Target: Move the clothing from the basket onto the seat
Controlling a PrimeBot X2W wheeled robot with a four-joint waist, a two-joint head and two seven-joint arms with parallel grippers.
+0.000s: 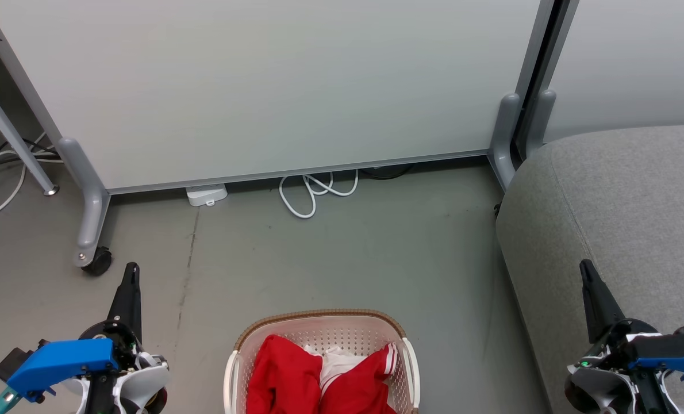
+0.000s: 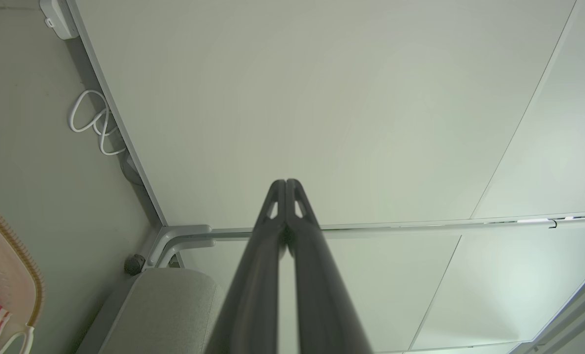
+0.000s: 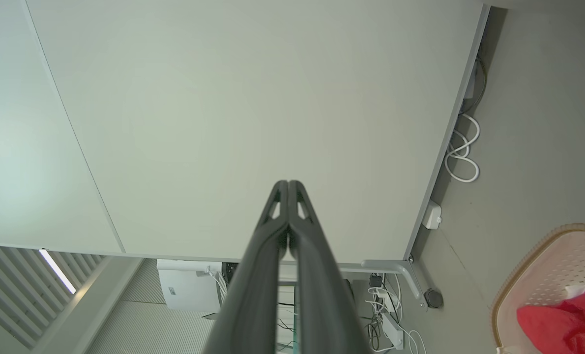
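Head view showed the basket (image 1: 319,315) standing on the grey floor (image 1: 376,247), at the middle of the floor's near edge. The clothing (image 1: 287,376) lay inside it, red with white trim, all bunched up. The seat (image 1: 623,195) stood at the floor's right side, apart from the basket. The left gripper (image 1: 130,269) hung over the floor to the left of the basket. The right gripper (image 1: 587,265) hung over the seat. Both had their fingers pressed together and held nothing. A white cable (image 1: 313,195) lay curled by the wall panel (image 1: 261,86) at the floor's far edge.
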